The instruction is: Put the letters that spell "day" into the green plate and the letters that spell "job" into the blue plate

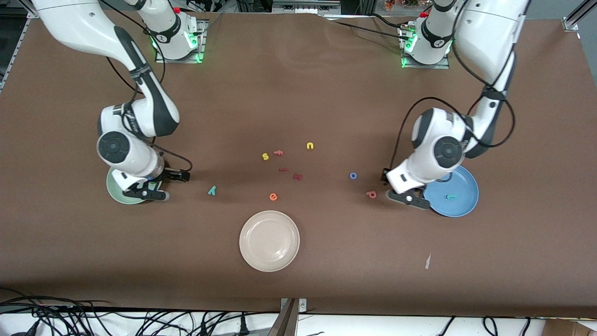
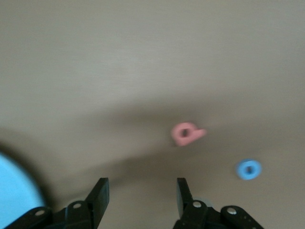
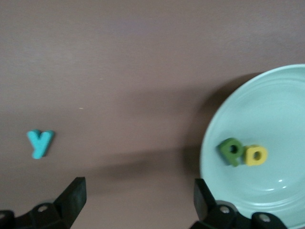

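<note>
- Mint-green plate (image 3: pixel 267 143) is sitting at the right arm's end of the surface (image 1: pixel 298 93), already holding the olive "d" (image 3: pixel 231 151) and the yellow "a" (image 3: pixel 257 155), which are touching each other.
- Right gripper (image 3: pixel 136 200) is hanging over the rim of that plate with its jaws spread wide and nothing between them; judging by this, it is free for the next letter.
- Teal "y" (image 1: pixel 212 190) is lying on the bare surface just beside that gripper, toward the middle, so "day" is lacking only this piece.
- Blue plate (image 1: pixel 461 205) is sitting at the left arm's end, with the teal "j" (image 1: pixel 450 197) lying in it.
- Left gripper (image 2: pixel 140 195) is hanging over the surface at the edge of the blue plate, jaws apart and empty.
- Pink-red "b" (image 1: pixel 371 194) is lying near that gripper, toward the middle of the surface, and the blue "o" (image 1: pixel 353 176) is a little farther from the front camera than the "b".
- Cream-white plate (image 1: pixel 269 241) and the spare letters in the middle are lying apart from both plates, probably because they belong to neither word.
</note>
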Controlling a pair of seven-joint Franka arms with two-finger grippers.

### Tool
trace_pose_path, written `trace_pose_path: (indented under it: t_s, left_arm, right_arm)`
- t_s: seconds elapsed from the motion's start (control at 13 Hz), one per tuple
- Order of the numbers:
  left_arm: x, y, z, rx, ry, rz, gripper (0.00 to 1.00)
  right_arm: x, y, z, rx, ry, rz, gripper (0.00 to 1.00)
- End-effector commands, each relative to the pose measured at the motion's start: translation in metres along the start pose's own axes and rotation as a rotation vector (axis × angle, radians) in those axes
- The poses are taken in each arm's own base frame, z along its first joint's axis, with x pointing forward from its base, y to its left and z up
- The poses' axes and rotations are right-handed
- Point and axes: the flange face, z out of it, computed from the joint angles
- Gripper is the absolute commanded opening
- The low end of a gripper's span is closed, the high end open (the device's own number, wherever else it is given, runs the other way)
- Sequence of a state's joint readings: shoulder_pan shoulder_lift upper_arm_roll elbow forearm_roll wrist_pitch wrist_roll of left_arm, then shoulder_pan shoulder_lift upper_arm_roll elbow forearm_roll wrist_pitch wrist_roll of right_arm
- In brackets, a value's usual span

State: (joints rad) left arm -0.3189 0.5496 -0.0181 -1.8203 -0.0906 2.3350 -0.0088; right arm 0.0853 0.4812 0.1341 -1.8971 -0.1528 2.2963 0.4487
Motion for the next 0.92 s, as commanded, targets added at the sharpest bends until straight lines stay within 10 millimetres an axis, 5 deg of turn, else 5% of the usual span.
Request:
trace_pose_path:
  t_s: [0.0,0.38,0.85]
  left_arm:
    - [0.015,0.029,0.018,-0.003,0.038,-0.021,0.65]
    - [0.020,0.031,0.049,0.001,0.099,0.000,0.66]
    - [0.017,0.038,0.066,0.009,0.087,0.018,0.67]
  right_arm:
    - [0.014,-0.027,0.002,0.022,0.006,0.100,1.00]
    - [0.024,-0.062,0.020,0.083,0.041,0.185,1.00]
    - [0.011,-0.100,0.046,0.115,0.053,0.205,1.00]
